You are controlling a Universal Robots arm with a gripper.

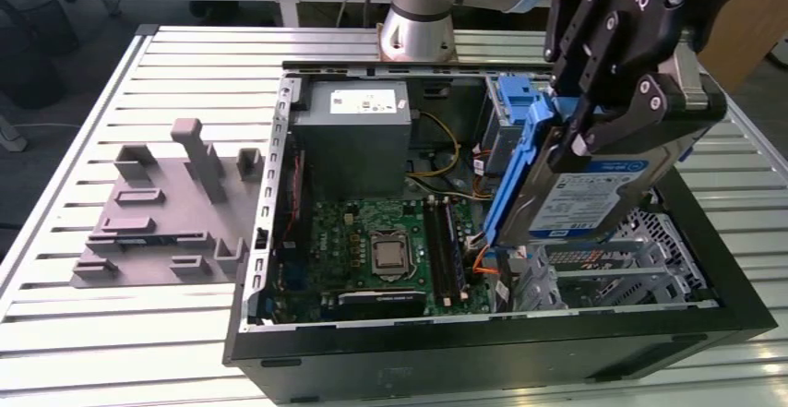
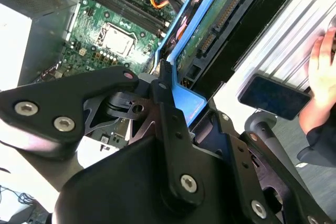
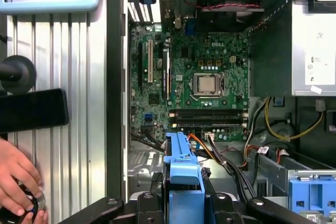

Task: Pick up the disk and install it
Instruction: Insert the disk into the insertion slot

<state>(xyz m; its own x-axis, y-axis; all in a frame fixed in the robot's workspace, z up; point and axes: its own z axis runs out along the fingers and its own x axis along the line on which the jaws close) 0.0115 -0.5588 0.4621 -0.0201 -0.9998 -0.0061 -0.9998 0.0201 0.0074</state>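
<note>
Above the case, pincer tight around disk.

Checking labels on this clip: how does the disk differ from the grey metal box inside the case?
The disk hangs tilted over the open case, clamped in the gripper; the grey metal box sits in a corner of the case. The disk is smaller and wears a blue frame; the grey metal box is bare grey. Both carry a label.

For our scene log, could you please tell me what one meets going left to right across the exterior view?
Grey moulded fixture → grey metal box → yellow cables → disk, gripped by the claw.
</note>
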